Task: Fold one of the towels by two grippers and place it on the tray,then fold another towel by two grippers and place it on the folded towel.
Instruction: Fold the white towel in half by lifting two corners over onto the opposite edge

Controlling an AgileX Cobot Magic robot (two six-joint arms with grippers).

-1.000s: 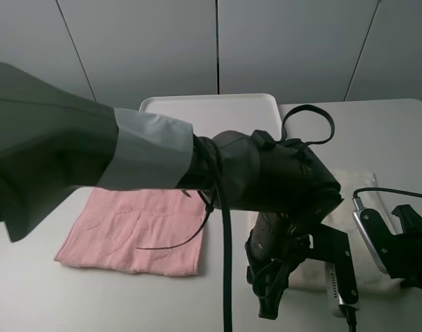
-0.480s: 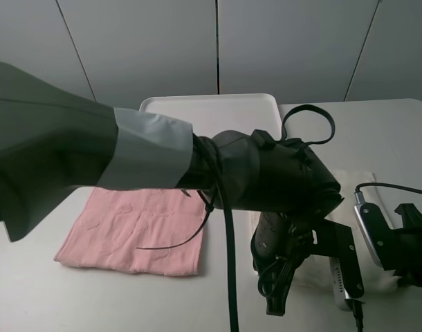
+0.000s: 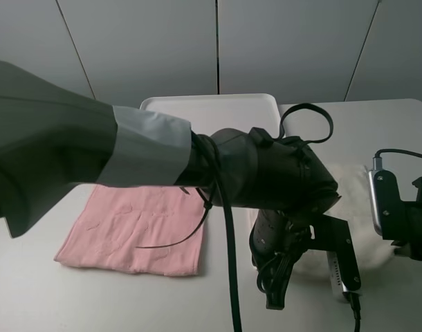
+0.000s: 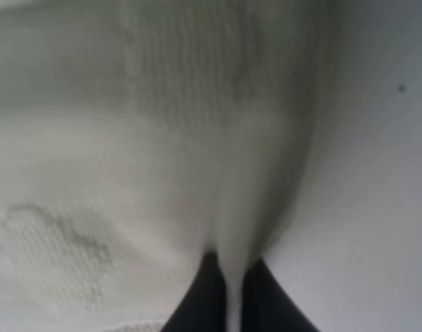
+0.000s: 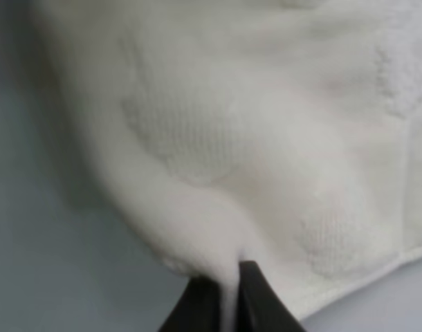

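L gripper (image 4: 230,294) pinched tight on a fold of the cream towel (image 4: 162,138), w/ cloth bunched up btwn the jaws. R gripper (image 5: 228,297) clamped the same way nr the towel's edge, cloth drawn up into a ridge at the tips. Cream towel sits toward the front-right corner of the table (image 3: 31,290), puckered, partly hidden by the L arm (image 3: 128,152). The pink towel (image 3: 138,232) lies flat toward the front-left, well apart from it. The tray (image 3: 211,107) is at the back edge, mid-table, its front part behind the L arm
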